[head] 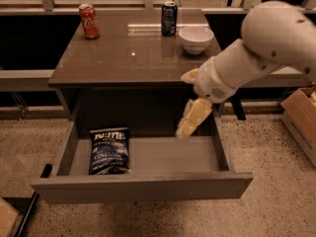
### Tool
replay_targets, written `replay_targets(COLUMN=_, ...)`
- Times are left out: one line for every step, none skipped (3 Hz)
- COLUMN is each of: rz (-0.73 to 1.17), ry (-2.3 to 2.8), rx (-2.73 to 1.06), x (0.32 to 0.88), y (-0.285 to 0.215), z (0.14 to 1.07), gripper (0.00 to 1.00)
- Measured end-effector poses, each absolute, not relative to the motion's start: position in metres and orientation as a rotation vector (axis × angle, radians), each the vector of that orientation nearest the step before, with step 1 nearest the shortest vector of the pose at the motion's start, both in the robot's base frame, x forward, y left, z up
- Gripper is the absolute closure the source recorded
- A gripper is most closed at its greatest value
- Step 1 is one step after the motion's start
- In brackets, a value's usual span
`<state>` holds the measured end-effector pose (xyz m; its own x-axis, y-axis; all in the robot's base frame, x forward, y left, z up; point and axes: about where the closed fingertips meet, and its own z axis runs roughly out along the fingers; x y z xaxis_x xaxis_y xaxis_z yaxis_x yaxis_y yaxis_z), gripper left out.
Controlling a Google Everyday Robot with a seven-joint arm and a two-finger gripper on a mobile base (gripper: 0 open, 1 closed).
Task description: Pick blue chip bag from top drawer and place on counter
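Note:
The blue chip bag (pixel 109 150) lies flat in the left part of the open top drawer (pixel 143 186), white lettering up. My gripper (pixel 190 120) hangs from the white arm over the drawer's right part, just below the counter's front edge, well to the right of the bag and apart from it. It holds nothing. The counter (pixel 131 53) is the glossy brown tabletop above the drawer.
On the counter stand a red soda can (pixel 89 21) at the back left, a dark blue soda can (pixel 169 18) at the back middle and a white bowl (pixel 196 38) to its right. A cardboard box (pixel 301 117) sits on the floor at the right.

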<state>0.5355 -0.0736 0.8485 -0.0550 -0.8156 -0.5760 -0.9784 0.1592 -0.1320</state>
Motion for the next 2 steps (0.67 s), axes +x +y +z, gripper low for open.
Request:
replay_targets(rz=0.534, ry=1.842, rx=-1.693, x=0.538, y=-0.026, z=0.817, gripper=0.00)
replay_targets(rz=0.648, ry=1.779, rx=-1.687, x=0.545, y=0.025, z=0.783, gripper=0.00)
